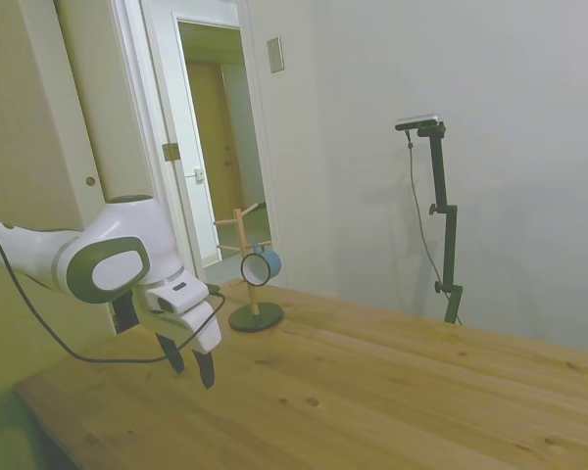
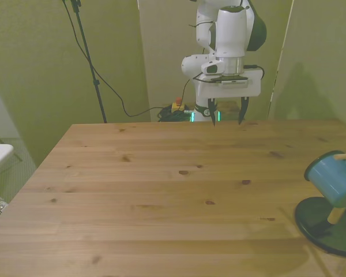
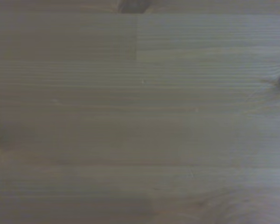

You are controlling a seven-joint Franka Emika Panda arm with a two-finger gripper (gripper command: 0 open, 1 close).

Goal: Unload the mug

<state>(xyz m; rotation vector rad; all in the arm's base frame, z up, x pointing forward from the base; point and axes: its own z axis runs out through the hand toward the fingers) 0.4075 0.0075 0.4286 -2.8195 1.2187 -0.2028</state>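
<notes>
Mug (image 1: 262, 265) hanging on peg of wooden stand (image 1: 246, 257), mouth outward, near table (image 2: 161, 190) edge at front view's right. Gripper (image 2: 226, 119) well apart, hovering above bare wood, fingers spread, holding nothing. Approach step, by the look of it. Next: cross over, line up with mug, grasp, lift off peg.

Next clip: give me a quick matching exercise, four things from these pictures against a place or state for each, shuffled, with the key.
Things:
1. mug
2. claw
3. peg stand
4. table

Places or states:
A. open, empty, above the table's far edge in the front view
B. bare wood, fills the wrist view
C. hangs on a peg, off the table
D. upright on a dark round base

Pairs: 1-C, 2-A, 3-D, 4-B
</notes>
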